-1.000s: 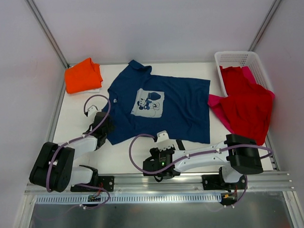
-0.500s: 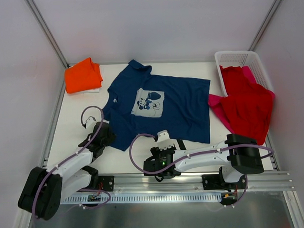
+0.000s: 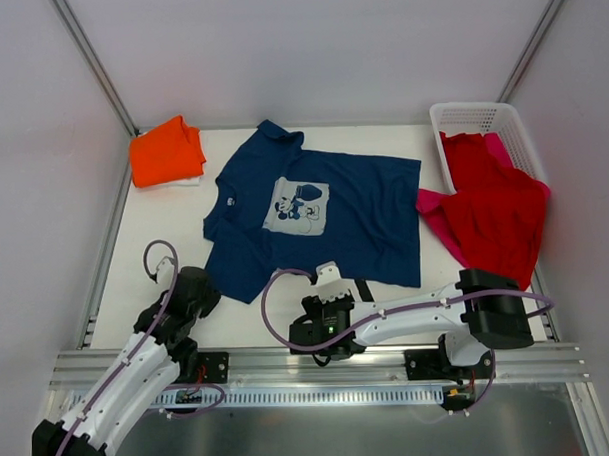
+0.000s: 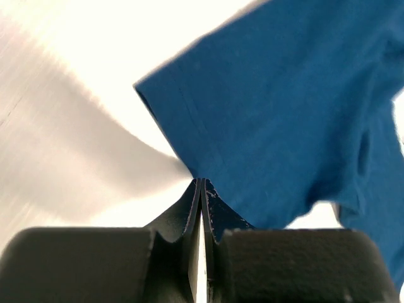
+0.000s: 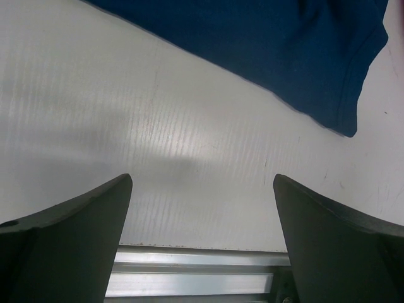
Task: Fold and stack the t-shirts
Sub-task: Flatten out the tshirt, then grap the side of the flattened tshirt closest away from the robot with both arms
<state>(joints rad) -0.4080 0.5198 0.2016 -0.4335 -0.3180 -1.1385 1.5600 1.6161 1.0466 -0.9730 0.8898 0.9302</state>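
No writing can be read. A small white mark [image 3: 228, 200] by the collar of the navy shirt is too small to make out, and the chest print carries no legible words. There are four t-shirts, one basket and two arms.

At the upper left of the top view lies a folded orange cloth t-shirt [image 3: 167, 153]. At the lower left, the left claw [image 3: 199, 290] has its fingers pressed together [image 4: 201, 183]. Their tips meet the hem of the navy cloth, but I cannot tell whether any cloth is pinched.

Spread flat across the centre is the navy blue short-sleeved t-shirt [image 3: 354, 216] with its pale square cartoon-mouse print [image 3: 297, 205]. Just below its hem the right claw [image 3: 326, 277] has its fingers wide apart over bare surface, holding nothing [image 5: 202, 183].

At the right, a red t-shirt [image 3: 494, 206] spills out of the white plastic lattice basket [image 3: 481, 114] over a pink t-shirt [image 3: 434, 205].

Everything lies on a white tabletop [image 3: 155, 253] inside pale walls. An aluminium rail [image 3: 320, 373] runs along the near edge.
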